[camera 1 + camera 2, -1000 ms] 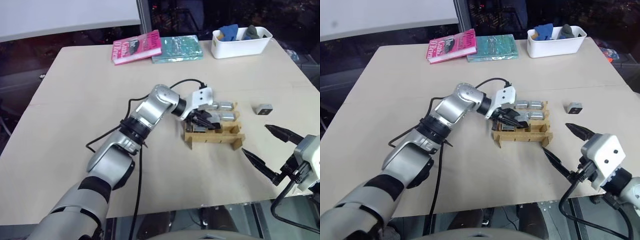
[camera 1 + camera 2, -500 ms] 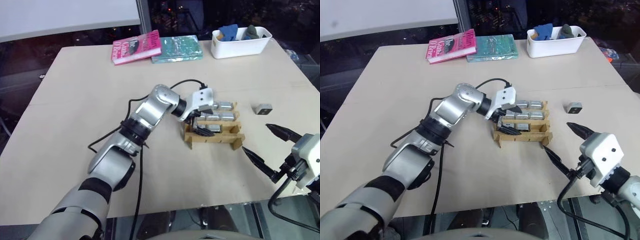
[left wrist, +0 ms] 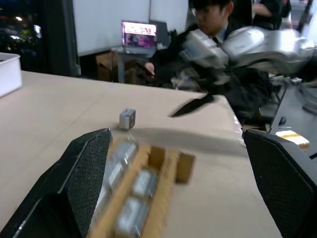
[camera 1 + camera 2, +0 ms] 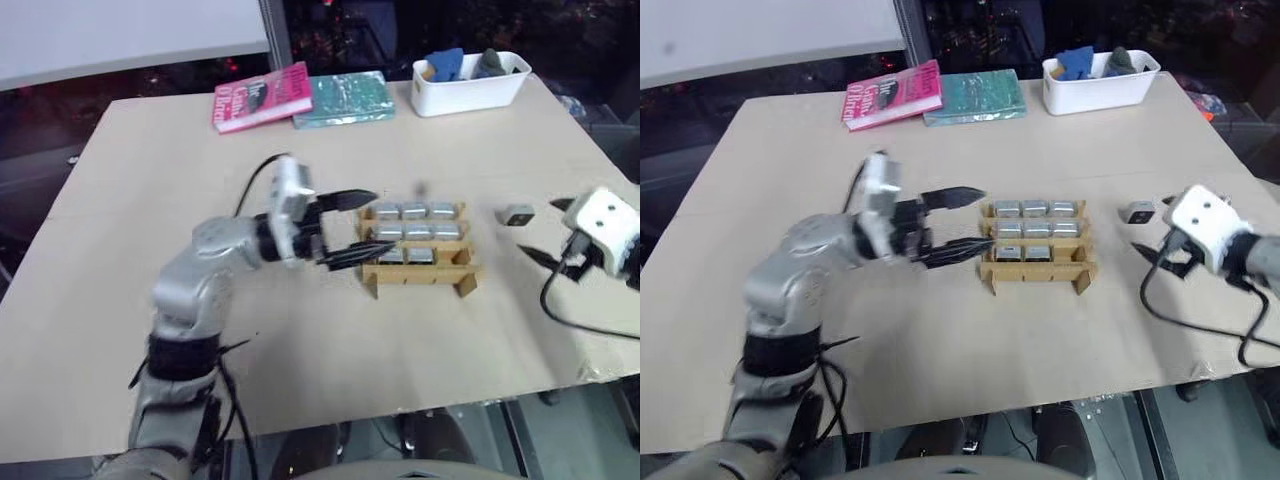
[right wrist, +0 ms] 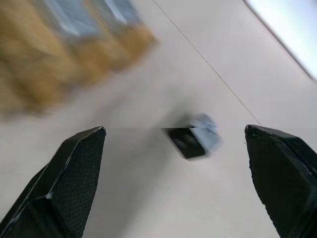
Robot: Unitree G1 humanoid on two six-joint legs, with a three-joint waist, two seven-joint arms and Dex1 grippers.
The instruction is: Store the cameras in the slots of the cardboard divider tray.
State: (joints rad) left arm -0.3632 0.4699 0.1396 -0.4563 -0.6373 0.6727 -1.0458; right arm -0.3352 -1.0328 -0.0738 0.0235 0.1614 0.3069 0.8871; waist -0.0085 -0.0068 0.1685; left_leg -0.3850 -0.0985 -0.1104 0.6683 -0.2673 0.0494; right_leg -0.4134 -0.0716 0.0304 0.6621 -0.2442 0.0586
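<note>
The cardboard divider tray [image 4: 420,274] sits right of the table's middle, with several silver-grey cameras [image 4: 413,231] lying in its slots. One loose camera [image 4: 518,213] lies on the table to the tray's right; it lies between the fingers' lines in the right wrist view [image 5: 195,136]. My left gripper [image 4: 352,228] is open and empty, pointing at the tray from its left side, just clear of it. To the right of the loose camera, and slightly nearer than it, my right gripper [image 4: 546,231] stands open and empty.
A pink book [image 4: 262,95] and a teal book [image 4: 350,97] lie at the table's far edge. A white bin [image 4: 470,82] holding blue and grey items stands at the far right. A person [image 3: 213,20] sits beyond the table's right side.
My left gripper opened, left its camera in the tray's near row and pulled back to the left. My right gripper moved forward, up beside the loose camera. The head view shifted slightly.
</note>
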